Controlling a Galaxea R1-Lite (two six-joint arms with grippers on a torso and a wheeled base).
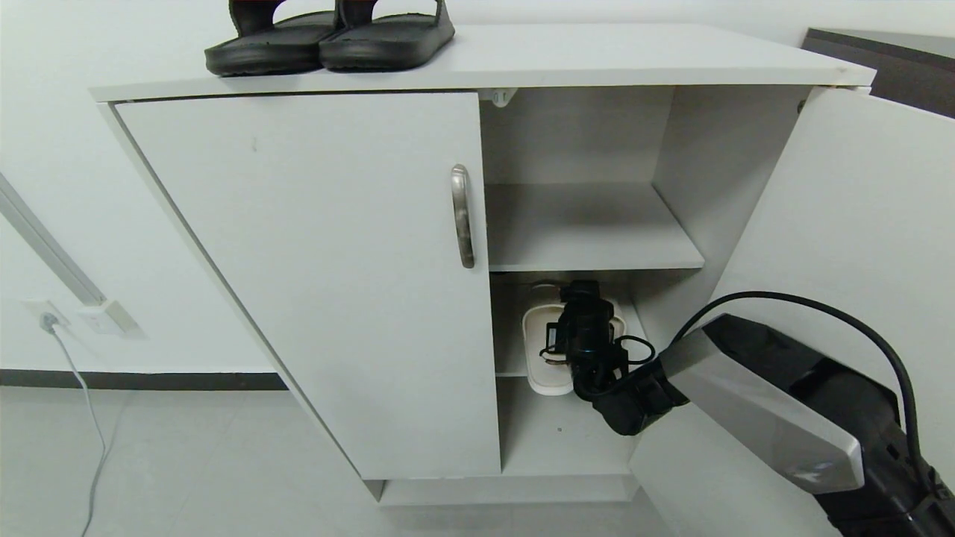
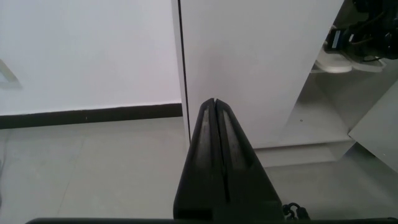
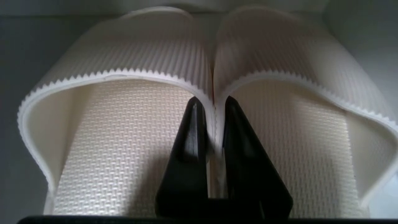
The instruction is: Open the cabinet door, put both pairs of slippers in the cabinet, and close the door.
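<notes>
A pair of black slippers lies on top of the white cabinet, at its left end. The cabinet's right door stands wide open and its left door is closed. A pair of white slippers rests side by side on the middle shelf inside. My right gripper reaches into the cabinet and is shut on the touching inner edges of the white slippers. My left gripper is shut and empty, hanging low over the floor in front of the closed left door.
The upper shelf and the bottom compartment hold nothing. A metal handle runs along the left door's right edge. A wall socket with a cable is at the far left, above open floor.
</notes>
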